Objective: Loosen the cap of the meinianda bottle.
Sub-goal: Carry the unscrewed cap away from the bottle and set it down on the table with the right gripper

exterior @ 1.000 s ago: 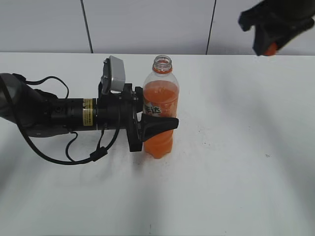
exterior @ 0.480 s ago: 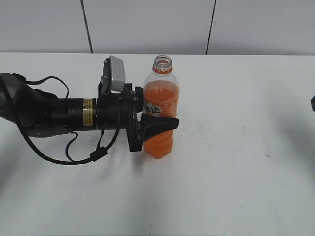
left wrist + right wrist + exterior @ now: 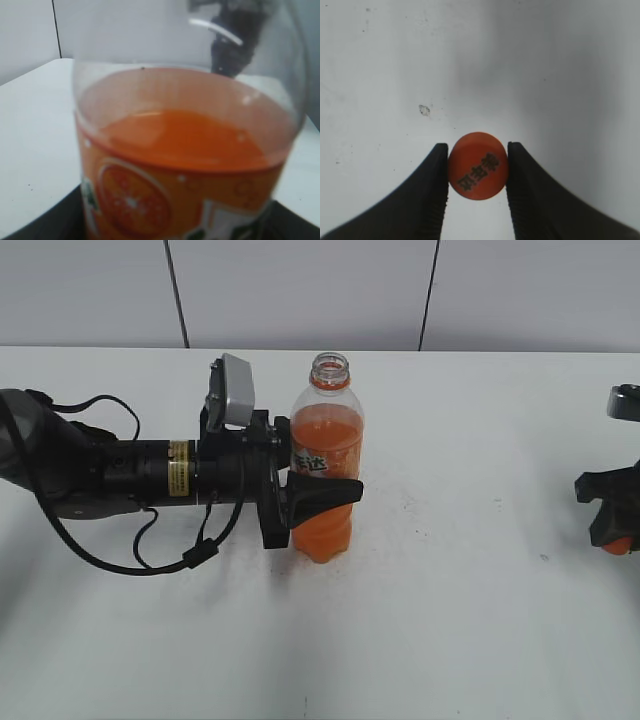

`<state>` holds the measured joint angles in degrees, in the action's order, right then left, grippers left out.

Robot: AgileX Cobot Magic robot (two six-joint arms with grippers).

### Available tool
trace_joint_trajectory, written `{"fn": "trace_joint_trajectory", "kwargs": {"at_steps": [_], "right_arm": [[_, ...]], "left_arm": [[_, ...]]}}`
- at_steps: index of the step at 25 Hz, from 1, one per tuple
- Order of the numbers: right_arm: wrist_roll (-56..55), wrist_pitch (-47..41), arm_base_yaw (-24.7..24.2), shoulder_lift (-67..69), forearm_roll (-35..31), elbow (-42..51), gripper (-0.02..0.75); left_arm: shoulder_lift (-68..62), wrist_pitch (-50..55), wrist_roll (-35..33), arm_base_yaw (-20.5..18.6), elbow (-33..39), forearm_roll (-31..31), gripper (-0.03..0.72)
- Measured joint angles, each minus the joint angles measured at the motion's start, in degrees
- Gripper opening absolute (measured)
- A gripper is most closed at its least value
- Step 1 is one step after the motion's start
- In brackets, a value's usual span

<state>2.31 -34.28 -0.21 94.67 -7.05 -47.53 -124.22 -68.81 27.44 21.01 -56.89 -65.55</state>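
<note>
Closest in the exterior view, the lower part of the frame shows bare white table [image 3: 420,640] with a few faint specks. At the right edge, about mid-height, the right end effector [image 3: 618,530] hangs low near the table, with a bit of orange showing at its tip. The right wrist view makes this clear: its two dark fingers [image 3: 431,192] pinch the cap [image 3: 478,165], a small round orange disc with dark printed characters on its top, held above the white surface in the lower centre of that frame.

In the middle of the exterior view, the left arm lies in from the left edge, and the left end effector [image 3: 300,502] is clamped around the waist of the meinianda bottle [image 3: 326,455]. The bottle stands upright on the table, centre frame, its clear neck open at the top above an orange ring. The left wrist view is filled by the bottle's orange drink and label [image 3: 165,205], slightly blurred.

Farthest back, grey wall panels [image 3: 300,290] run across the upper frame.
</note>
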Motion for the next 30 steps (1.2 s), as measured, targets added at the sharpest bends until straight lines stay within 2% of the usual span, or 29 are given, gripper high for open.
{"fn": "trace_joint_trajectory", "kwargs": {"at_steps": [26, 30], "right_arm": [[0.19, 4.22, 0.0, 8.7, 4.19, -0.53, 0.27], [0.07, 4.34, 0.0, 8.7, 4.27, -0.53, 0.321]], "left_arm": [[0.0, -0.02, 0.0, 0.0, 0.0, -0.05, 0.418], [0.0, -0.02, 0.0, 0.0, 0.0, -0.05, 0.418]]}}
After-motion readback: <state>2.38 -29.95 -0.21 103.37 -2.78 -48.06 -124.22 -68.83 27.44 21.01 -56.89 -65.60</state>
